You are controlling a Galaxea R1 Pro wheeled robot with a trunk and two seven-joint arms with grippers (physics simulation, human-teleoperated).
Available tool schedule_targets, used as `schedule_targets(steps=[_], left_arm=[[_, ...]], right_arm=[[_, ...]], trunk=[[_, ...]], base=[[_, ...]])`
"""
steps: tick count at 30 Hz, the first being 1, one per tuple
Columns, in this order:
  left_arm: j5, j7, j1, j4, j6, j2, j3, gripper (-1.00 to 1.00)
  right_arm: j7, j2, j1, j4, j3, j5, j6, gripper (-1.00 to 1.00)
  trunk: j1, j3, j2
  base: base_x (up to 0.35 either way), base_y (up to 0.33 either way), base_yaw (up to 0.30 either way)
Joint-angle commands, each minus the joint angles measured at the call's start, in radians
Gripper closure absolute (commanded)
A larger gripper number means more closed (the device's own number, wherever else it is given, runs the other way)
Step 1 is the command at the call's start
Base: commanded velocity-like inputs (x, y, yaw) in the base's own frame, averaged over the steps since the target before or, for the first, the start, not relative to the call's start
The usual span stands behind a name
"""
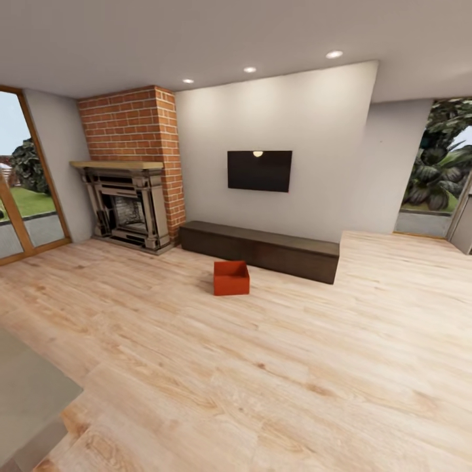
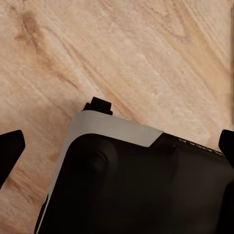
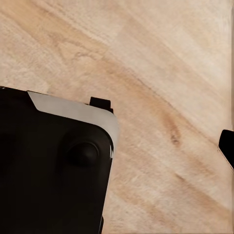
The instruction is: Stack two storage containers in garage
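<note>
While the robot stands well back in the living room, one orange-red storage container (image 1: 231, 278) sits upright on the light wood floor (image 1: 275, 380), just in front of the low dark TV bench (image 1: 262, 249) and apart from it. Its open top faces up. A second container is not identifiable from the head view. A brick fireplace (image 1: 131, 196) stands further left, and a wall-mounted TV (image 1: 259, 170) hangs above the bench.

Left wrist view: the left gripper (image 2: 117, 146) has its two dark fingertips (image 2: 9, 148) at opposite edges, spread wide, nothing between them; below lies the robot's black-and-white base (image 2: 131, 180) over floor planks. Right wrist view: one fingertip (image 3: 227, 146) of the right gripper shows at the edge; the other is out of frame, so whether that gripper is spread or closed cannot be told. Nothing is seen held.

Judged step: approach to the container, not yet begun or barely begun.

Risks, as judgement:
- The bin lies close to the bench; driving in too fast or off-line could nudge it against or under the bench edge, spoiling grip access.
- Thin tapered walls may slip from a one-sided pinch; a two-arm hold on opposite walls looks safer.
- The pale furniture corner (image 1: 33, 393) near the robot's left could catch the base when turning.
- The second bin's location is unknown, which may cost search time.
</note>
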Motion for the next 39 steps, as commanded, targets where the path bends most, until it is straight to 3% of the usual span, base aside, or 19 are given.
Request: schedule_targets(steps=[1,39], left_arm=[[0.003,0.002,0.000,-0.001,0.002,0.000,0.003,-1.00],[0.003,0.002,0.000,-0.001,-0.010,0.000,0.003,-1.00]], right_arm=[[-0.006,0.000,-0.001,0.003,0.004,0.010,-0.004,-1.00],[-0.006,0.000,-0.001,0.004,0.003,0.009,-0.004,-1.00]], trunk=[[0.001,-0.001,-0.001],[0.001,-0.001,-0.001]], base=[[0.331,0.000,0.000],[0.331,0.000,0.000]])
